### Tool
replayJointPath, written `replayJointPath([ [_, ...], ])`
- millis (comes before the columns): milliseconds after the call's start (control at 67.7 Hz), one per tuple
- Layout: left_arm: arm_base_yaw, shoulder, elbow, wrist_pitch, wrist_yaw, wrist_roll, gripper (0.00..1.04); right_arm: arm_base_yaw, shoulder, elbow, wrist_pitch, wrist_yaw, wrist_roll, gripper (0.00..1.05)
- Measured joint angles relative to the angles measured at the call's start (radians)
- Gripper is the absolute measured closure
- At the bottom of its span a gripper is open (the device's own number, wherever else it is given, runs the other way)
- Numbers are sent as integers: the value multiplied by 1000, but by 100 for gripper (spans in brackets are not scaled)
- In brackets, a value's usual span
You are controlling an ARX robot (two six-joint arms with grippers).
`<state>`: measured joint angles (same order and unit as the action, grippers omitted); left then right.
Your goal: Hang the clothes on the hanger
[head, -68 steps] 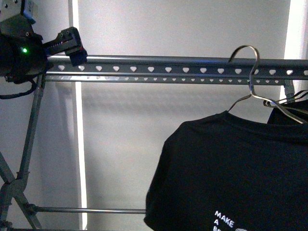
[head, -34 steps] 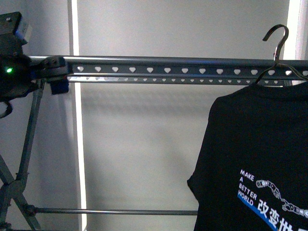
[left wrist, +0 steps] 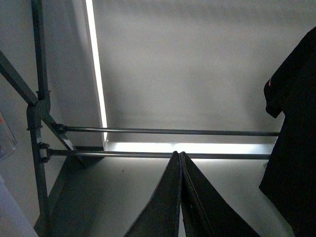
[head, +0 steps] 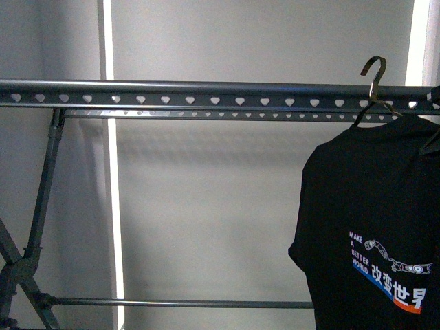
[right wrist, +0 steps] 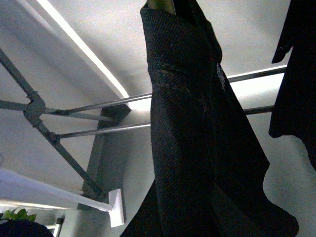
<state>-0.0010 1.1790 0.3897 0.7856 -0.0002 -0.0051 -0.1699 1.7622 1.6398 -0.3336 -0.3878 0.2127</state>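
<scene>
T-shirt [head: 371, 206] hangs long axis vertical, print toward the front camera, on a wire hanger [head: 375, 75] at the rail's [head: 206, 89] right end, well apart from the left hand [left wrist: 179, 154], which is pressed together; right hand's state cannot be told; versus 0.5 s ago, left arm gone from front view, hook lower.

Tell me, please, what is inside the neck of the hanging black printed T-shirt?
A thin brass-coloured wire hanger: its hook and upper shoulders show above the black printed T-shirt, against the grey metal rail. Its lower arms are covered by the fabric.
</scene>
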Motion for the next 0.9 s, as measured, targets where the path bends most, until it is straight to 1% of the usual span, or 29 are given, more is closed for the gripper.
replayJointPath([
  [162,0,-88,-107,9,0,0,101,29,47,101,-41,61,3,96],
  [355,0,-192,-195,2,0,0,101,62,77,161,-66,105,1,96],
  [650,0,-370,-292,-81,0,0,101,72,135,171,-74,161,-7,96],
  [872,0,-496,-333,-166,0,0,101,68,145,156,-55,166,-11,96],
  [901,0,-500,-350,-146,0,0,101,67,145,152,-48,166,-12,96],
])
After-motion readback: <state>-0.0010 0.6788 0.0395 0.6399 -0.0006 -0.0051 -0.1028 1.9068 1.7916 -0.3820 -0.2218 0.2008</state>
